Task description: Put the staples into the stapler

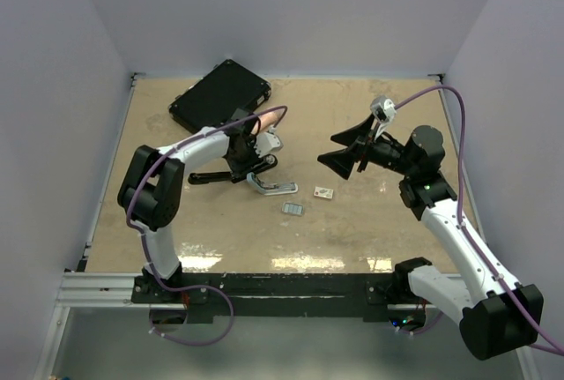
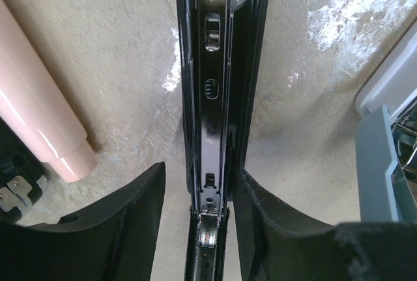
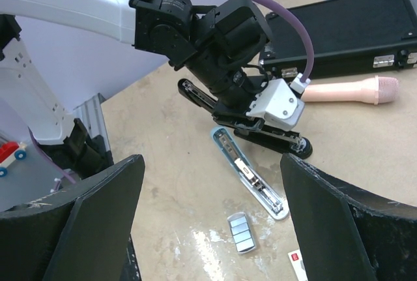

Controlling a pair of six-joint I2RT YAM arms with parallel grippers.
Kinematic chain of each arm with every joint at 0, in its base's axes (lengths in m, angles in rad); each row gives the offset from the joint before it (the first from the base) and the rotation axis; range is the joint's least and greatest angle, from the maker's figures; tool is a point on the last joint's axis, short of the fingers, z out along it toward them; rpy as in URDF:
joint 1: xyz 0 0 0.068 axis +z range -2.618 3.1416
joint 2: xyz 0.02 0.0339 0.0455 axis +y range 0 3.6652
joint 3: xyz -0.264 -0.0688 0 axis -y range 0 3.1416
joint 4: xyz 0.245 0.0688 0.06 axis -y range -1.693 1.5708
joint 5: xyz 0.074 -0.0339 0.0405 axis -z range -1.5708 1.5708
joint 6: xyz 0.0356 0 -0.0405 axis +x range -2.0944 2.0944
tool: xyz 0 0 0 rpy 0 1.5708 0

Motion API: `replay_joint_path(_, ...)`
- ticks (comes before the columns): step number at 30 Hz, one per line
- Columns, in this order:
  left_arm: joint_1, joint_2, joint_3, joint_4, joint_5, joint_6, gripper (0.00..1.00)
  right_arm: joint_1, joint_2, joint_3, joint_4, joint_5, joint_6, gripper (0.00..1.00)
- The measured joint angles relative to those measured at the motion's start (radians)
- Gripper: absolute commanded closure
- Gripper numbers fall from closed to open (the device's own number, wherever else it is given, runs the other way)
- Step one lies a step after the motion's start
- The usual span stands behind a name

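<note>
Left gripper straddled black stapler, jaws loosely apart; right gripper gaped empty, staples ahead of it, untouched.

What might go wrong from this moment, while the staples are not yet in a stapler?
1. The left gripper straddles the open black stapler with a gap on one side, so the stapler may shift.
2. The staples lie flat and small on the table, and the right gripper hangs wide open, away from them; a pinch may slip or break the strip.
3. The blue-grey stapler lies close beside the black one; an arm may knock it.
</note>
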Motion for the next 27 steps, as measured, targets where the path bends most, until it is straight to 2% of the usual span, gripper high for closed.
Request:
replay_joint_path(10,0.003,0.0,0.027,0.002,-0.019,0.001,0.24,0.0,0.0,0.0,-0.012,0.0,-0.001,0.08)
replay_joint_path(12,0.007,-0.001,0.027,0.006,-0.027,-0.001,0.19,0.0,0.0,0.0,-0.014,0.0,-0.002,0.02)
replay_joint_path(18,0.024,-0.066,0.028,0.056,-0.092,-0.042,0.18,0.0,0.014,0.009,-0.045,0.007,-0.026,0.01)
replay_joint_path(27,0.08,-0.3,-0.01,0.255,-0.229,-0.172,0.16,0.0,0.069,0.077,-0.165,0.077,-0.105,0.02)
